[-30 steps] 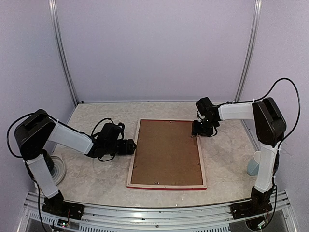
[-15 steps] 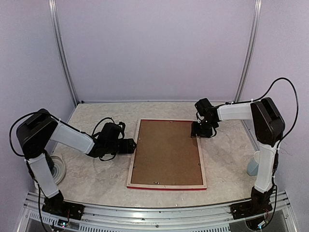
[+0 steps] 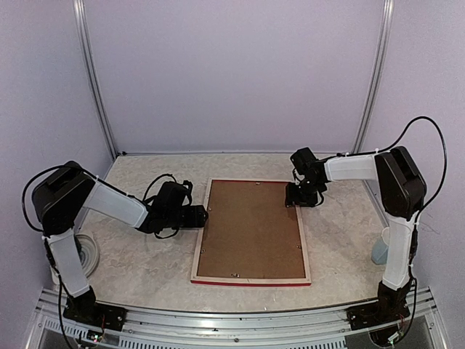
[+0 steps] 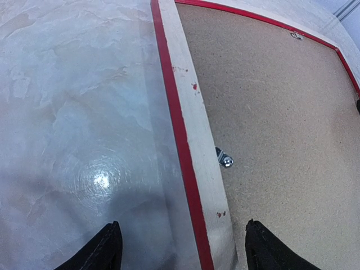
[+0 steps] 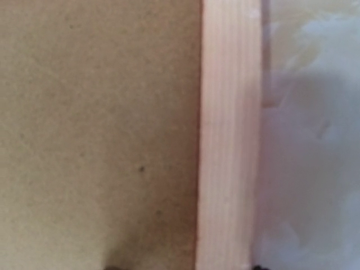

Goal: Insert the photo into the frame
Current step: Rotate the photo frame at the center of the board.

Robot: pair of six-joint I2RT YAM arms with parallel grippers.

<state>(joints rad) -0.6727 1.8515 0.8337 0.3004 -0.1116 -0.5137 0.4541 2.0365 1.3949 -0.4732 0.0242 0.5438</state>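
Two spread claws, left claw and right claw, straddle pale wooden rails of the rectangular, red-edged frame. Grainy brown backing board faces up on the marbled tabletop.

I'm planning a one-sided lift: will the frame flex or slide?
The frame has solid-looking wood rails, so it probably stays stiff. It lies flat on the glossy table, so a nudge likely slides it rather than tips it.
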